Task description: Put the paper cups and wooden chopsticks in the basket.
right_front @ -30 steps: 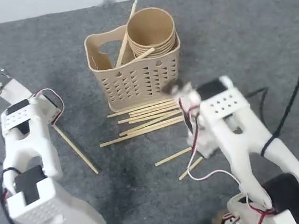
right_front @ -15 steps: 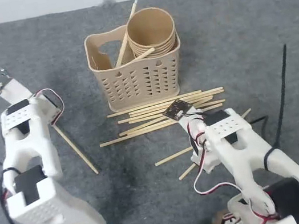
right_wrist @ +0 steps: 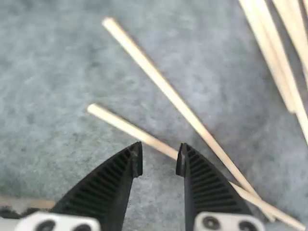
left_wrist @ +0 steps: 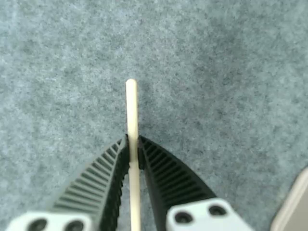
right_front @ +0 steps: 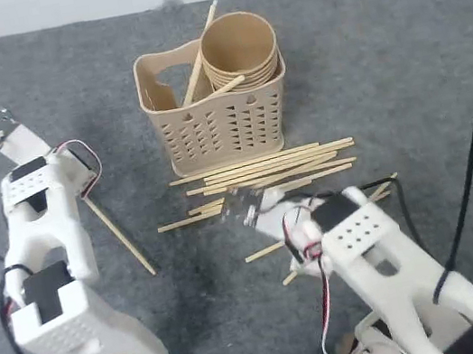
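Bright, soft even light, faint shadows

Bare worktop (right_front: 400, 65) lies open at the upper right and upper left of the high view, either side of the basket (right_front: 220, 134). Stacked paper cups (right_front: 239, 48) take up its right half. The left half is open from above apart from two leaning chopsticks (right_front: 197, 65). A row of chopsticks (right_front: 262, 165) blocks the strip just below the basket. A lone chopstick (right_front: 123, 238) slants at centre left, and a black cable (right_front: 461, 192) crosses near the right edge.
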Available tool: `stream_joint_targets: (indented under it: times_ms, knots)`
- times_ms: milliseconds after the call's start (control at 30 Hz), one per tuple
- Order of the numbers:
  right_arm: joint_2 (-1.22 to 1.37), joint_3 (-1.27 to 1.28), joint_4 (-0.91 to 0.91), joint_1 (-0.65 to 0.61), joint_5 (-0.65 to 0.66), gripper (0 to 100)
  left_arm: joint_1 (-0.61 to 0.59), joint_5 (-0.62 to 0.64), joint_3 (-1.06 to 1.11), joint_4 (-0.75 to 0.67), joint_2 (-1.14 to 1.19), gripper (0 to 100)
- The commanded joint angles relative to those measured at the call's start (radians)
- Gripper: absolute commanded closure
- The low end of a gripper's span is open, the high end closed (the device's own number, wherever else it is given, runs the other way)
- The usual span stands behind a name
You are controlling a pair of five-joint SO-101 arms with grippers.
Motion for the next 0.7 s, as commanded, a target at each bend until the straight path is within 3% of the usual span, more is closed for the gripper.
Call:
stream_joint_targets:
  times_ms: [0,267,667]
  knots:
    - [-0.035,0.040,-0.073,-0.027,0.084,85.4,0.009,0.003,-0.044,0.000,-0.005,99]
    - [0.054,0.106,-0.117,-0.024,0.192,85.4,0.011,0.003,-0.044,0.000,-0.005,99]
    - [0.160,0.072,-0.180,-0.028,0.196,86.0,0.011,0.003,-0.044,0.000,-0.005,99]
